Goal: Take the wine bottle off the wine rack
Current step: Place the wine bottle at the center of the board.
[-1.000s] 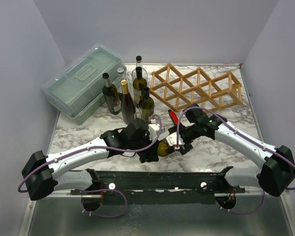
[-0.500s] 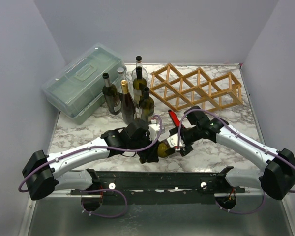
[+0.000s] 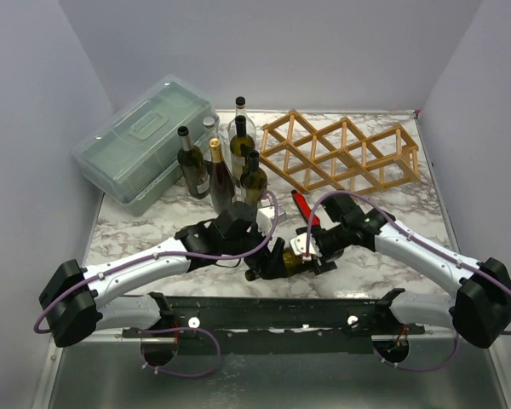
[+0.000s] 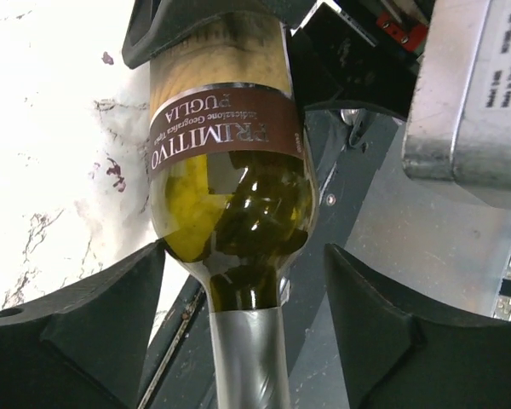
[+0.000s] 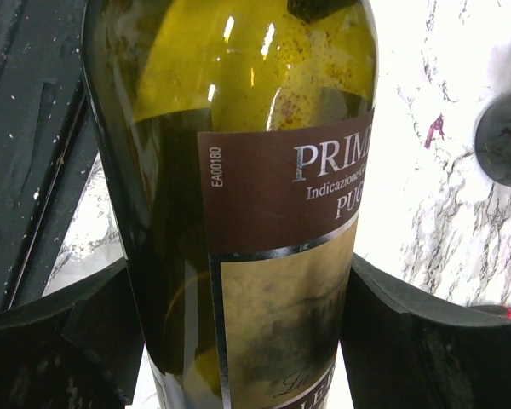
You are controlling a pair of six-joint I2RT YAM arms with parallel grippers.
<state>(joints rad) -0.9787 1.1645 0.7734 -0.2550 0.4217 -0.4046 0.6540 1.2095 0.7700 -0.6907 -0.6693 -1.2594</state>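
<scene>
The wine bottle (image 3: 283, 262), dark green glass with a brown label, lies roughly level just above the table's near edge. My right gripper (image 3: 317, 249) is shut on it, and in the right wrist view both fingers of that gripper (image 5: 238, 268) press the bottle (image 5: 247, 196) at its labelled body. My left gripper (image 3: 261, 266) stands open around the neck end. In the left wrist view the foil-wrapped neck of the bottle (image 4: 230, 196) runs between the spread fingers of the left gripper (image 4: 243, 250), with a gap on the right side. The wooden wine rack (image 3: 341, 153) lies at the back right with no bottle in it.
Several upright bottles (image 3: 226, 162) stand in a cluster behind the left arm. A translucent green-grey lidded box (image 3: 145, 141) sits at the back left. A small red object (image 3: 300, 204) lies on the marble top between the arms. The dark mounting rail (image 3: 272, 311) runs along the near edge.
The left gripper has opened off the bottle's neck. The right gripper and the bottle have shifted slightly toward the near edge.
</scene>
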